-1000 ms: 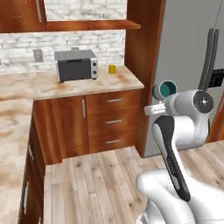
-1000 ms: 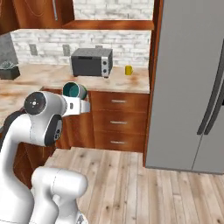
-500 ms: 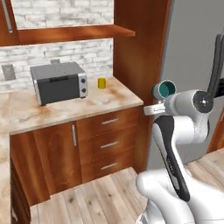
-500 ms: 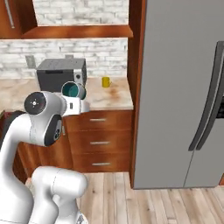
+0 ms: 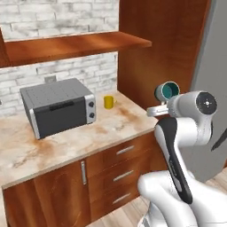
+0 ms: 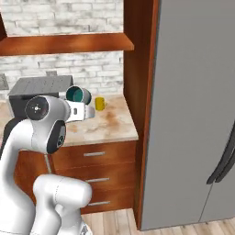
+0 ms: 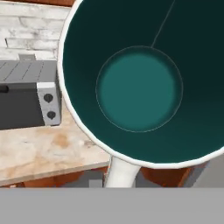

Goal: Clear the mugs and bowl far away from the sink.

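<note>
At the left of the marbled worktop (image 5: pixel 66 146) stands a grey toaster oven (image 5: pixel 57 106), and just to its right, near the brick wall, sits the yellow mug (image 5: pixel 108 102), upright and apart from the oven. Further right, the teal-lined mug (image 5: pixel 167 91) is held up in the air on its side, above the worktop's right end, its pale rim and open mouth turned back toward the cameras. The pincer (image 5: pixel 155 111) is clenched on the teal-lined mug, in front of the wooden cabinet panel (image 5: pixel 164 48) beside the grey fridge (image 6: pixel 197 114).
</note>
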